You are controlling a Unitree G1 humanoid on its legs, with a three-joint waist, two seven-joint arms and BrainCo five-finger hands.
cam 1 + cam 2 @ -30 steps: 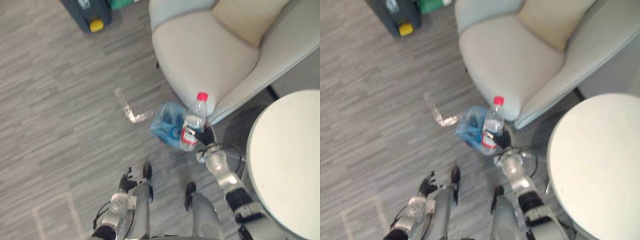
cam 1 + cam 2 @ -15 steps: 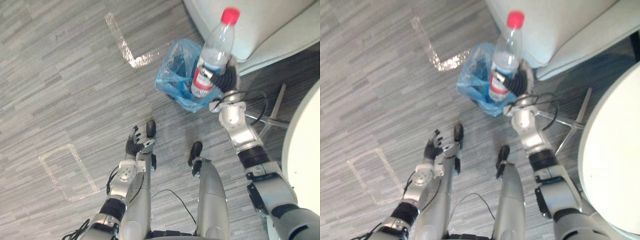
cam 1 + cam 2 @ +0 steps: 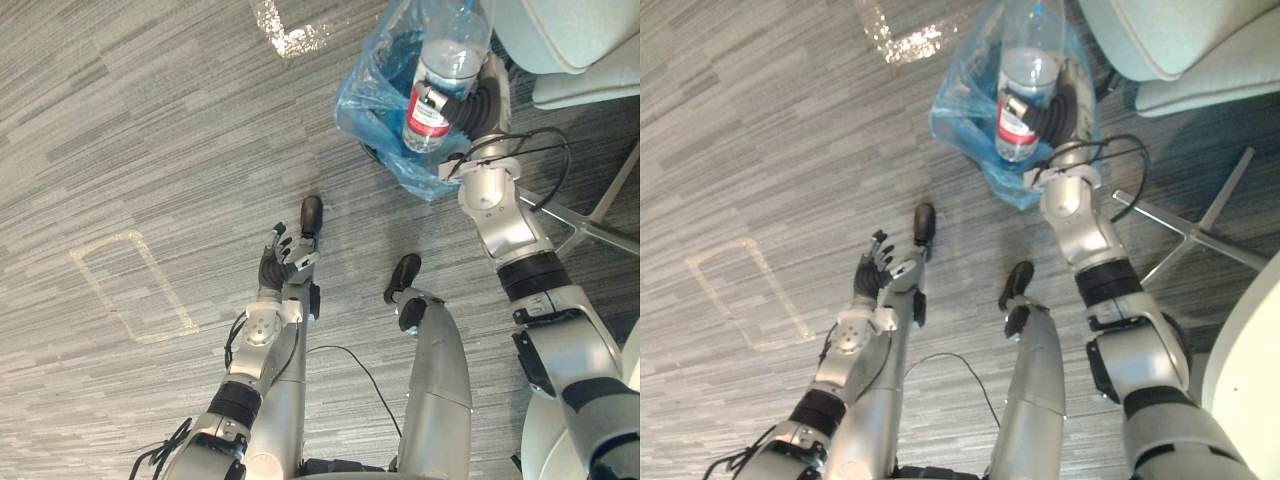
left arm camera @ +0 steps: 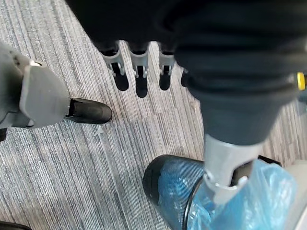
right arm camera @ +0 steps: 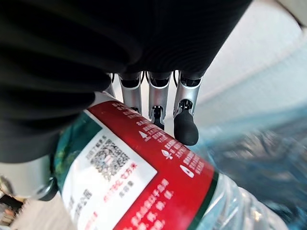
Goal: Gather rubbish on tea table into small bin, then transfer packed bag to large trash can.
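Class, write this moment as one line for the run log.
right hand: fingers shut on water bottle | water bottle: held over blue-bagged small bin, not released | left hand: open, idle

You're looking down on a grey striped floor (image 3: 150, 130), with a taped rectangle outline (image 3: 163, 278) on its left side and a shiny L-shaped tape mark (image 3: 290, 38) farther off. A pale armchair (image 3: 570, 40) sits at upper right, with thin metal base legs (image 3: 1185, 230) splayed on the floor near it.

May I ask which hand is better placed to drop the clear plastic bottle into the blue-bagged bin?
Right hand: its fingers grip the bottle over the bin; the left hand hangs open above the floor.
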